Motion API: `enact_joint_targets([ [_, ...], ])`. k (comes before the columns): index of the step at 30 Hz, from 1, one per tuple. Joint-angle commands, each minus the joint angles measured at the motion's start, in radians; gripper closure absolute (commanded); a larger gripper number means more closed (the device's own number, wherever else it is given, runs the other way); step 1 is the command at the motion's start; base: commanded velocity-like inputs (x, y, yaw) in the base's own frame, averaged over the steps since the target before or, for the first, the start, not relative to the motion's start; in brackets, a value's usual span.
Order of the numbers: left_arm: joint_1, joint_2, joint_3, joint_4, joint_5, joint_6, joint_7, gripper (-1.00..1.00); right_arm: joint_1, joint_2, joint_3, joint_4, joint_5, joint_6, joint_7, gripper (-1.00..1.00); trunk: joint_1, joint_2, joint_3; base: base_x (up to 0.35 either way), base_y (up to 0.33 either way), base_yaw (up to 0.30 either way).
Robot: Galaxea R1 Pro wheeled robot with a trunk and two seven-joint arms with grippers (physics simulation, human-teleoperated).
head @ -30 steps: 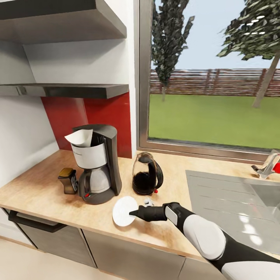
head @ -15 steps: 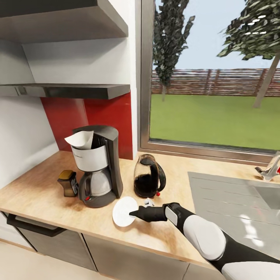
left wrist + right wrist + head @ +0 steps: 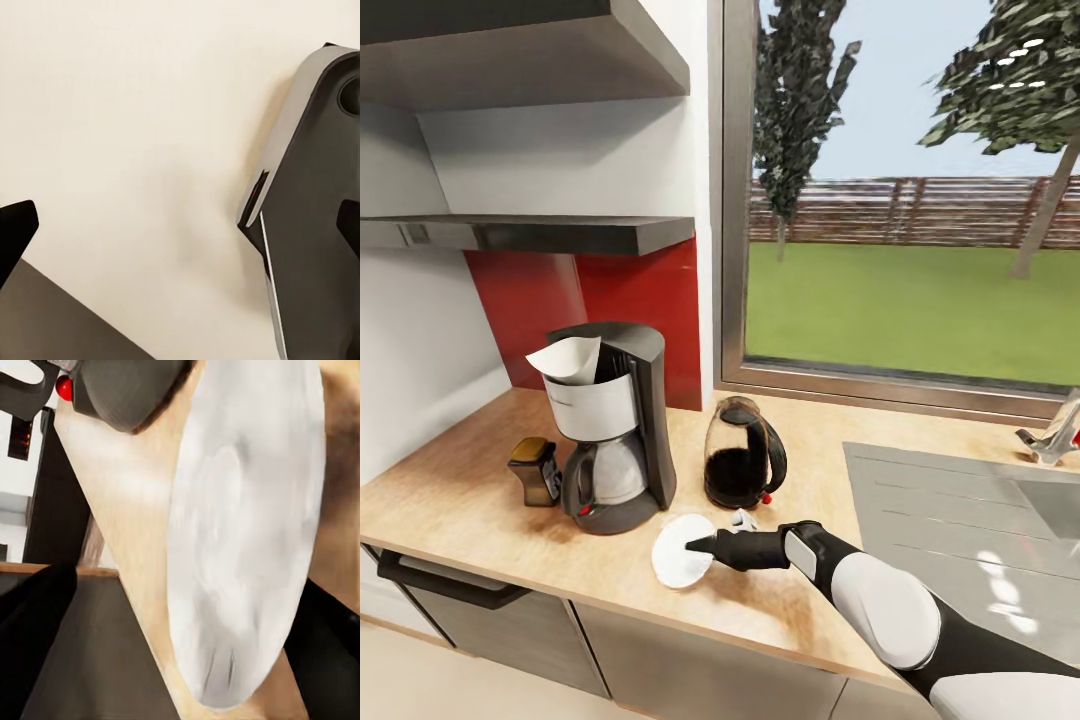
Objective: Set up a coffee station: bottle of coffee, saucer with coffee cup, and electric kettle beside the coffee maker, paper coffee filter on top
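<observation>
One hand, the right hand (image 3: 698, 546), is open around the saucer's (image 3: 675, 556) rim on the kitchen countertop (image 3: 460, 500).

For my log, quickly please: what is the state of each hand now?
Left hand: open and empty.
Right hand: open around the small flat round white saucer.
</observation>
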Motion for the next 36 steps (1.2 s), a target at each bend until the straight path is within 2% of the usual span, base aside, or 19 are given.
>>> enact_joint_targets([
  [1,0.000,0.000,-0.002,-0.002,0.010,-0.002,0.000,-1.00,0.000,0.001,-0.009,-0.003,0.009,0.008,0.003,-1.00,0.001,-0.002,-0.002,0.000,0.000,0.000],
  [11,0.000,-0.001,-0.002,-0.002,0.010,-0.002,-0.001,-1.00,0.000,0.001,-0.009,-0.003,0.009,0.008,0.003,-1.00,0.001,-0.002,-0.002,0.025,-0.019,0.000],
  [23,0.000,-0.002,-0.002,-0.002,0.010,-0.002,0.000,-1.00,0.001,0.001,-0.009,-0.003,0.009,0.008,0.003,-1.00,0.001,-0.002,-0.002,0.096,-0.227,0.000],
  [36,0.000,-0.002,-0.002,-0.002,0.013,-0.001,0.000,-1.00,0.001,0.001,-0.009,-0.003,0.009,0.008,0.003,-1.00,0.001,-0.002,-0.002,-0.226,-0.182,0.000],
])
